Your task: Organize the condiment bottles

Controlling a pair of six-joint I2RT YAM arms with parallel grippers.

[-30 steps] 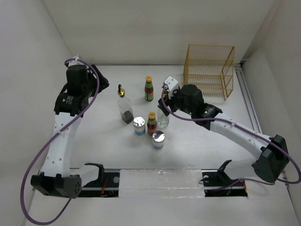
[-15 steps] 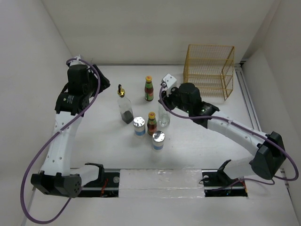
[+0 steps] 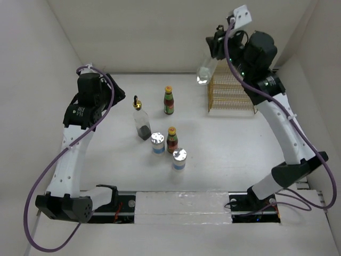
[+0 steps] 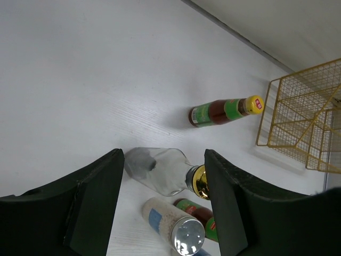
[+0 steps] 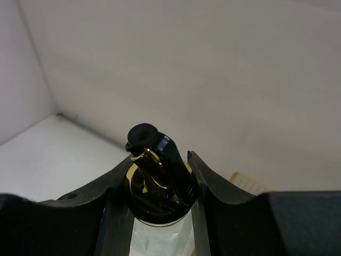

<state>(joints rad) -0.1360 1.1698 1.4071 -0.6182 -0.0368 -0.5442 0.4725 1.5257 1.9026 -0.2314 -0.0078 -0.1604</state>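
Note:
My right gripper [image 3: 217, 47] is shut on a clear glass bottle [image 3: 205, 71] with a gold pourer top [image 5: 157, 184], held high in the air beside the yellow wire rack [image 3: 237, 88]. The other clear glass bottle [image 3: 141, 121] stands left of centre and shows between my left fingers [image 4: 162, 170]. One red-brown sauce bottle [image 3: 169, 101] stands at the back, another [image 3: 172, 140] between two white silver-lidded jars [image 3: 157, 143] [image 3: 179, 159]. My left gripper [image 4: 165, 208] is open and empty, above and left of the bottles.
The yellow wire rack stands at the back right near the wall; it also shows in the left wrist view [image 4: 303, 128]. White walls close the table on three sides. A rail [image 3: 181, 205] runs along the near edge.
My right gripper has lifted the clear bottle from beside the middle sauce bottle up and back to the right, level with the rack's top. The left arm has not moved.

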